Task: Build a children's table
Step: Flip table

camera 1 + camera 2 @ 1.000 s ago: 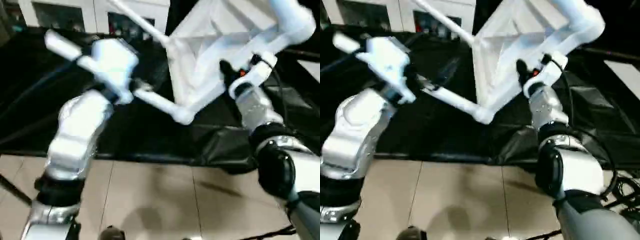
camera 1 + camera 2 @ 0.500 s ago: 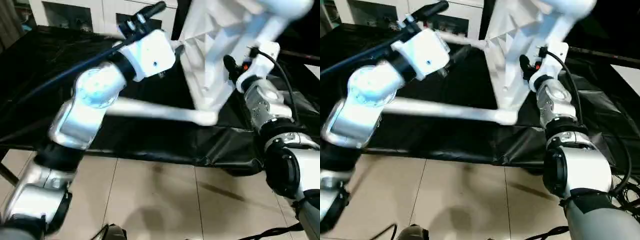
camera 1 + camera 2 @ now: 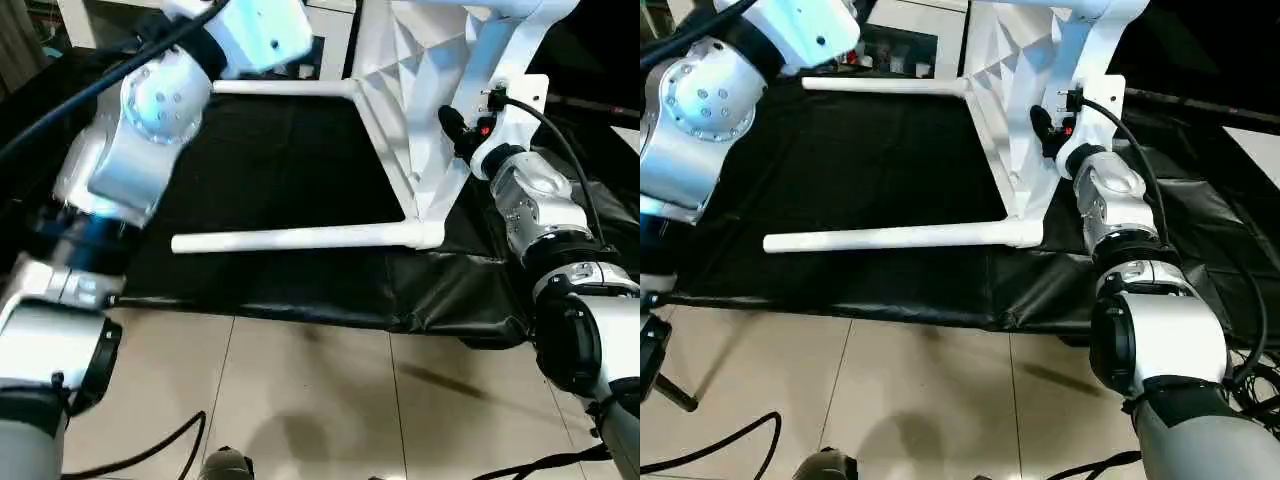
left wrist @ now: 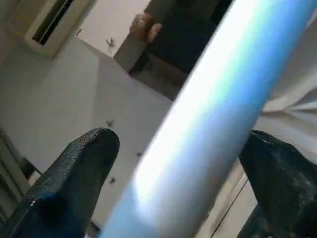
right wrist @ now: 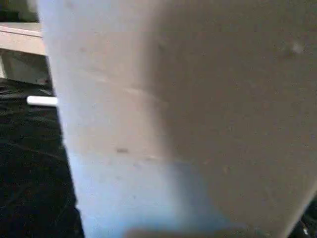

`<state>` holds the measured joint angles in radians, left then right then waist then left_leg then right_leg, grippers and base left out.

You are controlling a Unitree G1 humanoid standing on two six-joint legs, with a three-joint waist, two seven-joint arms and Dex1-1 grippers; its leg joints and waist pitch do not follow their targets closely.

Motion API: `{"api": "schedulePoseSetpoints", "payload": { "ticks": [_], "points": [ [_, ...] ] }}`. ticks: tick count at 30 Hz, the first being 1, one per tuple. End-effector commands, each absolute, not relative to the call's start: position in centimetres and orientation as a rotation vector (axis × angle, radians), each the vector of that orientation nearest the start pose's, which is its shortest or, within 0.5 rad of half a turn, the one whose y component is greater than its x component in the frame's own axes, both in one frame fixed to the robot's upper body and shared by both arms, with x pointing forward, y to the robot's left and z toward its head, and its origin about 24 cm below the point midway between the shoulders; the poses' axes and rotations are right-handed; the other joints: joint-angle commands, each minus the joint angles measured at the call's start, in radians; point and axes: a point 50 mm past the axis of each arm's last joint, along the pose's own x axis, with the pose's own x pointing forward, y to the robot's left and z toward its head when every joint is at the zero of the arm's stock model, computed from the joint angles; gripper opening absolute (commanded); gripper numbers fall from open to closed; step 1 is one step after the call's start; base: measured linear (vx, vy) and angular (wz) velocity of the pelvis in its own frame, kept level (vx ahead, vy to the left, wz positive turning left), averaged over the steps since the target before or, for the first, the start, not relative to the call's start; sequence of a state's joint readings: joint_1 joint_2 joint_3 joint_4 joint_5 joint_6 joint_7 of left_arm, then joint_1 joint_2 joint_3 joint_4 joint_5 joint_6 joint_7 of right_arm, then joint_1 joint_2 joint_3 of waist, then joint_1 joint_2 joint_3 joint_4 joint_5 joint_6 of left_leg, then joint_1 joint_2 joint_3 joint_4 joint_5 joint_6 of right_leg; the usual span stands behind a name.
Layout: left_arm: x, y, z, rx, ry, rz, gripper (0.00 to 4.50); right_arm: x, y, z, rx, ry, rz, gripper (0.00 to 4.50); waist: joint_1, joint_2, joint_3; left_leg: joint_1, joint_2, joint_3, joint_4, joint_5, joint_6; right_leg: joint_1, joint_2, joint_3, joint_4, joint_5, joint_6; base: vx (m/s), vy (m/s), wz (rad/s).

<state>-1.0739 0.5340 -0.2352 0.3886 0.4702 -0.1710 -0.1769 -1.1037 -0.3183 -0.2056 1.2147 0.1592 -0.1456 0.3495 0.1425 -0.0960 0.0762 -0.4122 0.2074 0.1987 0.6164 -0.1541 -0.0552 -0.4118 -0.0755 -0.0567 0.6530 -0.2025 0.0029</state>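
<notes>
Already the children's table (image 3: 420, 110) is partly built. Its ribbed top stands on edge on the black sheet (image 3: 260, 150), the underside turned toward the robot's left. Two legs are seated in corner sockets and stick out level over the sheet: the near leg (image 3: 300, 238) from the lowest corner, the far leg (image 3: 285, 88) from the corner behind it. On the upper right side another thick white leg (image 3: 515, 45) runs up out of the picture, so I judge three legs are in place, though I cannot see the upper corners to be sure of the fourth.

The right gripper (image 3: 452, 128) is almost fully closed at the edge of the top beside that upper leg; its wrist view is covered by a white surface very close, so it seems to steady the table, but the contact itself I cannot see clearly.

The left gripper (image 4: 183, 163) is raised toward the cabinet (image 3: 910, 20), its black fingers (image 4: 74, 173) spread wide with a white round leg (image 4: 198, 119) between them, not squeezed.

What remains, in my judgement, is the last leg and turning the table upright.
</notes>
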Motion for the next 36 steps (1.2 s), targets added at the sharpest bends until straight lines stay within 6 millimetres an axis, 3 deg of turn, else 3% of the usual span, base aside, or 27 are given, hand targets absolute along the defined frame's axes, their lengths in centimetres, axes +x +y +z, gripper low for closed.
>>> {"api": "schedulePoseSetpoints", "payload": {
  "ticks": [1, 7, 12, 17, 18, 25, 27, 30, 32, 36],
  "points": [
    [37.0, 13.0, 30.6, 1.164, -0.721, -0.177, 4.50, 41.6, -19.2, 18.5, -0.026, -0.162, 0.241, 1.95, -0.002, 0.020, -0.095, 0.040, 0.022, -0.012, -0.059, -0.130, -0.050, 0.046, -0.060, 0.036, -0.047, 0.036, -0.223, 0.000, 0.000, 0.00],
    [36.5, 12.2, 30.9, 1.060, -0.768, -0.223, 3.95, 41.5, -19.5, 19.0, -0.043, -0.177, 0.236, 1.95, 0.002, 0.023, -0.096, 0.041, 0.025, -0.014, -0.060, -0.144, -0.059, 0.046, -0.062, 0.035, -0.045, 0.050, -0.240, 0.000, 0.000, 0.00],
    [36.2, 11.4, 29.8, 1.019, -0.770, -0.266, 3.63, 41.6, -19.7, 19.7, -0.078, -0.193, 0.235, 1.95, 0.004, 0.017, -0.100, 0.035, 0.021, -0.012, -0.052, -0.093, -0.035, 0.049, -0.060, 0.036, -0.038, 0.106, -0.243, 0.000, 0.000, 0.00],
    [36.0, 11.6, 29.6, 0.986, -0.764, -0.266, 3.37, 41.6, -19.7, 21.0, -0.130, -0.217, 0.265, 1.95, 0.004, 0.013, -0.094, 0.033, 0.024, -0.012, -0.054, -0.138, -0.034, 0.044, -0.063, 0.037, -0.046, 0.016, -0.232, 0.000, 0.000, 0.00],
    [35.9, 11.6, 29.6, 0.967, -0.761, -0.264, 3.33, 41.7, -19.8, 22.0, -0.164, -0.231, 0.285, 1.95, 0.004, 0.009, -0.094, 0.033, 0.024, -0.012, -0.054, -0.139, -0.035, 0.045, -0.063, 0.036, -0.046, 0.005, -0.230, 0.000, 0.000, 0.00],
    [36.1, 12.0, 29.8, 0.916, -0.738, -0.242, 3.10, 41.6, -20.2, 25.6, -0.269, -0.288, 0.322, 1.95, 0.002, 0.007, -0.094, 0.027, 0.022, -0.010, -0.050, -0.105, -0.018, 0.046, -0.060, 0.036, -0.042, 0.023, -0.231, 0.000, 0.000, 0.00],
    [36.3, 12.6, 30.3, 0.880, -0.724, -0.202, 3.06, 41.3, -20.2, 28.5, -0.380, -0.330, 0.352, 1.95, 0.002, 0.009, -0.096, 0.023, 0.019, -0.009, -0.044, -0.078, -0.004, 0.046, -0.057, 0.036, -0.038, 0.047, -0.242, 0.000, 0.000, 0.00],
    [36.6, 13.2, 30.9, 0.795, -0.708, -0.151, 2.97, 41.0, -20.0, 30.9, -0.516, -0.354, 0.380, 1.95, 0.006, 0.006, -0.102, 0.013, 0.013, -0.006, -0.029, 0.008, 0.042, 0.042, -0.047, 0.037, -0.022, 0.176, -0.264, 0.000, 0.000, 0.00],
    [36.8, 13.7, 31.3, 0.700, -0.694, -0.116, 2.89, 40.7, -19.8, 32.5, -0.640, -0.357, 0.390, 1.95, 0.009, 0.007, -0.095, 0.013, 0.014, -0.004, -0.028, -0.033, 0.053, 0.037, -0.047, 0.037, -0.029, 0.131, -0.270, 0.000, 0.000, 0.00],
    [37.2, 13.9, 31.3, 0.496, -0.648, -0.109, 2.70, 40.3, -19.2, 35.1, -0.814, -0.338, 0.412, 1.95, 0.008, 0.015, -0.085, 0.015, 0.020, -0.008, -0.034, -0.146, 0.007, 0.028, -0.050, 0.036, -0.042, -0.011, -0.255, 0.000, 0.000, 0.00]
  ]
}}
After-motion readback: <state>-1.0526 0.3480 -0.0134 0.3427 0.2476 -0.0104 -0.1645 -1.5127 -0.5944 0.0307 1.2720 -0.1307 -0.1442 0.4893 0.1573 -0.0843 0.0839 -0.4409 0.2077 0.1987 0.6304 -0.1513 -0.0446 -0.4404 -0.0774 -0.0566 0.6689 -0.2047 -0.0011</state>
